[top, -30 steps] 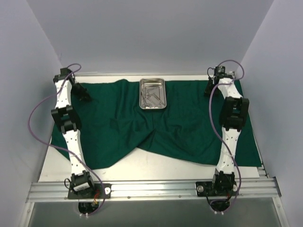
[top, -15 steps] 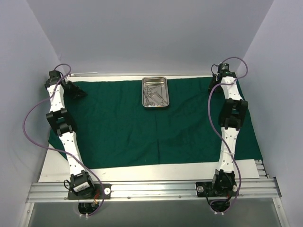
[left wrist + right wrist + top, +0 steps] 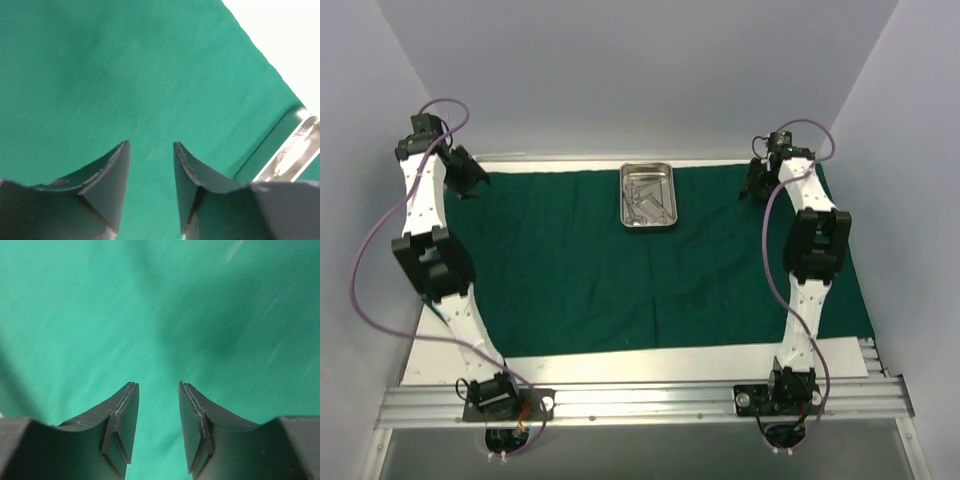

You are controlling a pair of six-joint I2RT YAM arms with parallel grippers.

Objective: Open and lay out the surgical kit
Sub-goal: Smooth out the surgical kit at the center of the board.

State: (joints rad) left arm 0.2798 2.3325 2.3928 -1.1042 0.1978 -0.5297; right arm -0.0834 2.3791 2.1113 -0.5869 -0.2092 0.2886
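Note:
The dark green drape (image 3: 620, 270) lies spread flat over the table. The small steel tray (image 3: 649, 197) stands on it at the far middle, with several slim silver instruments (image 3: 642, 203) inside. My left gripper (image 3: 470, 182) hovers over the drape's far left corner, open and empty. In the left wrist view the left gripper (image 3: 151, 144) shows green cloth (image 3: 125, 75) through its gap, and the tray's edge (image 3: 295, 152) glints at the right. My right gripper (image 3: 756, 186) is above the far right corner. The right gripper (image 3: 158, 385) is open over cloth (image 3: 150, 305), holding nothing.
A strip of white tabletop (image 3: 620, 365) shows in front of the drape, then the aluminium rail (image 3: 640, 400) that carries both arm bases. Pale walls close in on the left, right and back. Purple cables (image 3: 365, 250) loop off each arm.
The drape went from bunched at the front to flat and square. Both grippers went from shut to open, letting go of the cloth's far corners, and the left arm lifted outward.

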